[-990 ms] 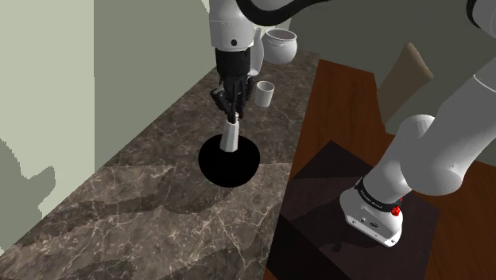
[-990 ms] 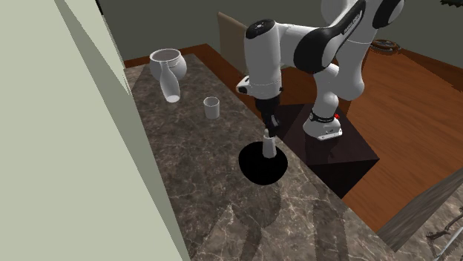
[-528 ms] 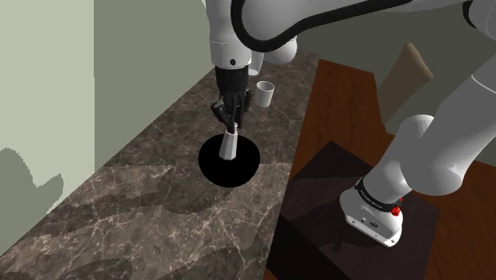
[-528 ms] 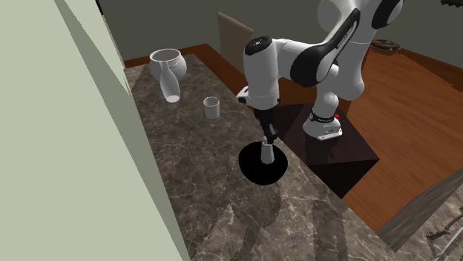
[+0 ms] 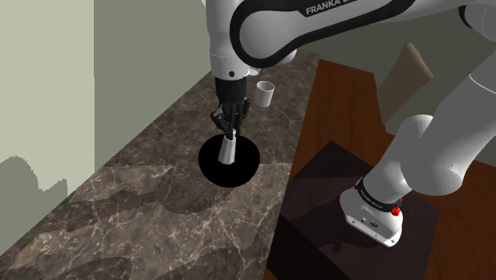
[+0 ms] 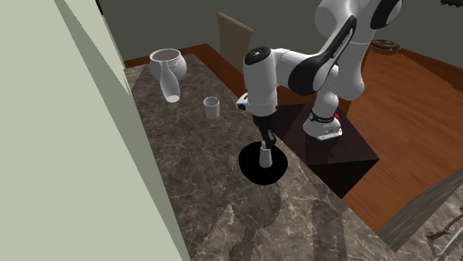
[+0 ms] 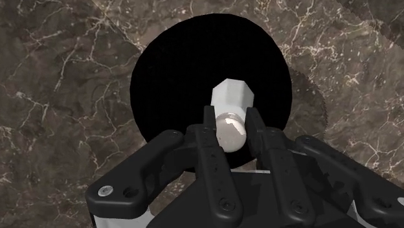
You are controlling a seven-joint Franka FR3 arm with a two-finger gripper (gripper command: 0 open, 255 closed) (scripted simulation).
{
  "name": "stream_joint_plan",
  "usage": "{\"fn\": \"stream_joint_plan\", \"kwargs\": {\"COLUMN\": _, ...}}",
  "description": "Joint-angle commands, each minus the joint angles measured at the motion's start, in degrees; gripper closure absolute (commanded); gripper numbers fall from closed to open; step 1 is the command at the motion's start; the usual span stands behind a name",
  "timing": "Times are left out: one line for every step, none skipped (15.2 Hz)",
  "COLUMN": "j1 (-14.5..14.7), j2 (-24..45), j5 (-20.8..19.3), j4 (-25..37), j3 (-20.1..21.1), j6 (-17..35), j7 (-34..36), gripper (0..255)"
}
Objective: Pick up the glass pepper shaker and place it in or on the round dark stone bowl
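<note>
Items are taken left to right across the second exterior view, each placed against the bowl. One pale green wall (image 6: 67,148) bounds the tabletop (image 6: 193,170), a dark veined marble surface, on the side left of the bowl. One white vase (image 6: 169,70) stands on the tabletop well beyond the bowl, toward the upper left. One white cup (image 6: 212,108) (image 5: 265,93) stands between the vase and the bowl, apart from both. One round black bowl (image 6: 252,172) (image 5: 208,165) (image 7: 168,84) lies on the tabletop near its right edge and is drawn as a flat black disc. One pepper shaker (image 6: 265,157) (image 5: 229,148) (image 7: 231,107), pale grey and tapering upward, stands upright over the bowl's area, near the middle. Whether its base touches the bowl cannot be told. The jaws are closed on the shaker: in the wrist view the two black fingers (image 7: 208,133) clasp its rounded top from either side. One white arm (image 6: 297,63) (image 5: 318,32) reaches down to the bowl from above and from the right. One dark box stand (image 6: 349,159) (image 5: 318,207) sits right of the bowl on the wooden floor (image 6: 401,96). One tan board (image 6: 234,37) stands upright beyond the bowl, behind the arm.
</note>
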Motion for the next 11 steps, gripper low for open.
{"fn": "stream_joint_plan", "kwargs": {"j1": 0.0, "j2": 0.3, "j5": 0.0, "j4": -0.4, "j3": 0.0, "j6": 0.0, "j7": 0.0, "gripper": 255}}
{"fn": "stream_joint_plan", "kwargs": {"j1": 0.0, "j2": 0.3, "j5": 0.0, "j4": -0.4, "j3": 0.0, "j6": 0.0, "j7": 0.0, "gripper": 255}}
{"fn": "stream_joint_plan", "kwargs": {"j1": 0.0, "j2": 0.3, "j5": 0.0, "j4": -0.4, "j3": 0.0, "j6": 0.0, "j7": 0.0, "gripper": 255}}
{"fn": "stream_joint_plan", "kwargs": {"j1": 0.0, "j2": 0.3, "j5": 0.0, "j4": -0.4, "j3": 0.0, "j6": 0.0, "j7": 0.0, "gripper": 255}}
{"fn": "stream_joint_plan", "kwargs": {"j1": 0.0, "j2": 0.2, "j5": 0.0, "j4": -0.4, "j3": 0.0, "j6": -0.1, "j7": -0.1, "gripper": 0}}
{"fn": "stream_joint_plan", "kwargs": {"j1": 0.0, "j2": 0.1, "j5": 0.0, "j4": -0.4, "j3": 0.0, "j6": -0.2, "j7": 0.0, "gripper": 0}}
{"fn": "stream_joint_plan", "kwargs": {"j1": -0.1, "j2": 0.1, "j5": 0.0, "j4": -0.4, "j3": -0.1, "j6": -0.2, "j7": -0.1, "gripper": 0}}
{"fn": "stream_joint_plan", "kwargs": {"j1": -0.1, "j2": 0.1, "j5": 0.0, "j4": -0.4, "j3": -0.1, "j6": -0.2, "j7": -0.1, "gripper": 0}}
{"fn": "stream_joint_plan", "kwargs": {"j1": -0.1, "j2": 0.1, "j5": 0.0, "j4": -0.4, "j3": -0.1, "j6": -0.2, "j7": -0.1, "gripper": 0}}
{"fn": "stream_joint_plan", "kwargs": {"j1": 0.0, "j2": 0.3, "j5": 0.0, "j4": -0.4, "j3": 0.0, "j6": 0.0, "j7": 0.0, "gripper": 0}}
{"fn": "stream_joint_plan", "kwargs": {"j1": -0.1, "j2": 0.1, "j5": -0.1, "j4": 1.3, "j3": -0.1, "j6": -1.9, "j7": 0.0, "gripper": 0}}
